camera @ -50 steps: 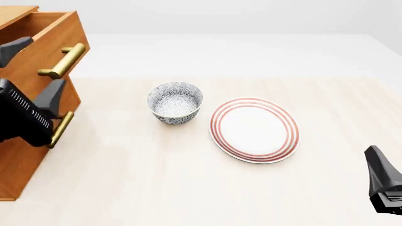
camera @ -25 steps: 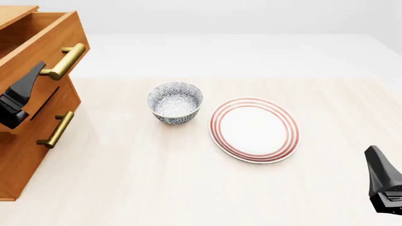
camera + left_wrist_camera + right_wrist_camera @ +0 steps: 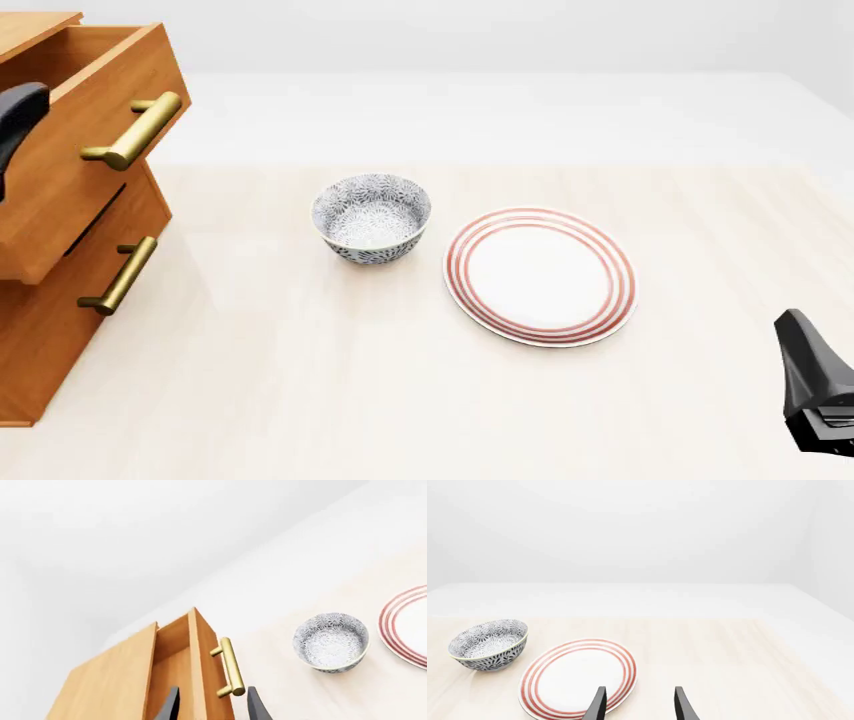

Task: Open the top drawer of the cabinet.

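Observation:
The cabinet (image 3: 40, 360) stands at the table's left edge. Its top drawer (image 3: 80, 170) is pulled out, showing its open inside, and the brass handle (image 3: 134, 130) is free. In the front view only a dark tip of my left arm (image 3: 16, 115) shows at the left edge, beside the drawer. In the left wrist view my left gripper (image 3: 212, 711) is open, held back from the top drawer (image 3: 200, 670) and its handle (image 3: 229, 667), touching neither. My right gripper (image 3: 639, 707) is open and empty near the table's front right, with its dark body (image 3: 814, 395) low in the front view.
A patterned bowl (image 3: 371, 217) sits mid-table with a red-ringed plate (image 3: 541, 275) just to its right. The plate (image 3: 579, 677) lies just beyond my right fingers. The second drawer's handle (image 3: 118, 275) sticks out below the top drawer.
My left gripper has drawn away from the cabinet front, up and to the left, almost out of the front view. The top drawer stays pulled out. The right arm has not moved.

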